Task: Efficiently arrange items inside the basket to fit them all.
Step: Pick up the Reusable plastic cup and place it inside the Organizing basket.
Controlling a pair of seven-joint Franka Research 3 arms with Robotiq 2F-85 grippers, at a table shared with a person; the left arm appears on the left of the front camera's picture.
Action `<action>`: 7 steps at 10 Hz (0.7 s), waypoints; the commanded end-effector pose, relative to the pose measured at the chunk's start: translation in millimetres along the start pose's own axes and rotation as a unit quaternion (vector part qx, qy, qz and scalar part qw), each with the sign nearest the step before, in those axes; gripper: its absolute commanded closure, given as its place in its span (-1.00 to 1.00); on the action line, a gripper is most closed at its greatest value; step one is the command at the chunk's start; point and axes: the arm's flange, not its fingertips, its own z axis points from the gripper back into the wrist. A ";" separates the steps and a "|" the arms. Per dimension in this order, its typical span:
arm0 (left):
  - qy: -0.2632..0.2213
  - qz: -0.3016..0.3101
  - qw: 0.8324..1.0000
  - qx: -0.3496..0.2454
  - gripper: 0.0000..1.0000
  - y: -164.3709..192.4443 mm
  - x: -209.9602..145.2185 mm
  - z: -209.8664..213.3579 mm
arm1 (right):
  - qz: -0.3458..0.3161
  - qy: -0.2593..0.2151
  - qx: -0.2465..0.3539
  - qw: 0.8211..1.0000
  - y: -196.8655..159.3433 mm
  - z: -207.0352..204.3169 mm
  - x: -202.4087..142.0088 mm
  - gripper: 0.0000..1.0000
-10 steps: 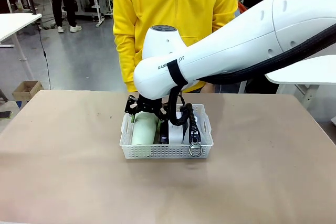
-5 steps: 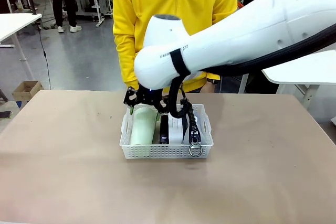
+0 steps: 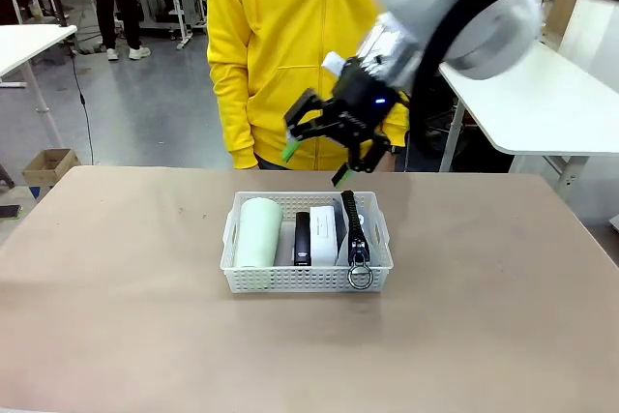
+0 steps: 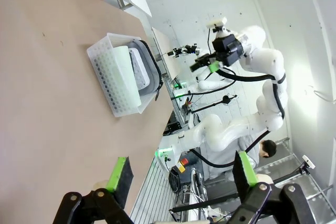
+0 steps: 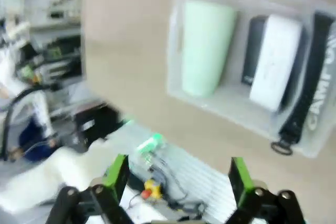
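The white perforated basket (image 3: 242, 280) sits mid-table. Inside, side by side, lie the pale green cup (image 3: 258, 232), the slim black stapler-like object (image 3: 303, 237), the small white box (image 3: 323, 235) and the grey pouch with its black zipper (image 3: 354, 229), ring pull over the near rim. My right gripper (image 3: 317, 155) hangs open and empty above the basket's far edge, in front of the person. In the right wrist view the basket (image 5: 177, 51) and cup (image 5: 207, 45) show blurred beyond its open fingers. My left gripper (image 4: 181, 174) is open and empty, far from the basket (image 4: 113, 77).
A person in a yellow hoodie (image 3: 290, 45) stands at the table's far side. White tables (image 3: 542, 103) flank the scene at right and left. A cardboard box (image 3: 48, 166) sits on the floor at far left.
My right arm has lifted out of the basket and swung up and to the right, leaving the green cup lying in the basket's left end. The gripper is open and empty.
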 end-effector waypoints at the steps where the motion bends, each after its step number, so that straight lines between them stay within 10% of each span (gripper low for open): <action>1: 0.005 0.004 1.000 0.002 -1.00 -3.2 -2.7 -2.3 | 0.014 0.013 0.150 0.989 -115.7 32.5 -35.7 -1.00; 4: 0.005 0.004 1.000 0.002 -1.00 -3.2 -2.7 -2.3 | 0.001 -0.095 0.352 0.931 -244.6 49.0 -89.4 -1.00; 7: 0.005 0.004 1.000 0.002 -1.00 -3.2 -2.7 -2.3 | -0.042 -0.162 0.403 0.900 -297.4 22.8 -121.9 -1.00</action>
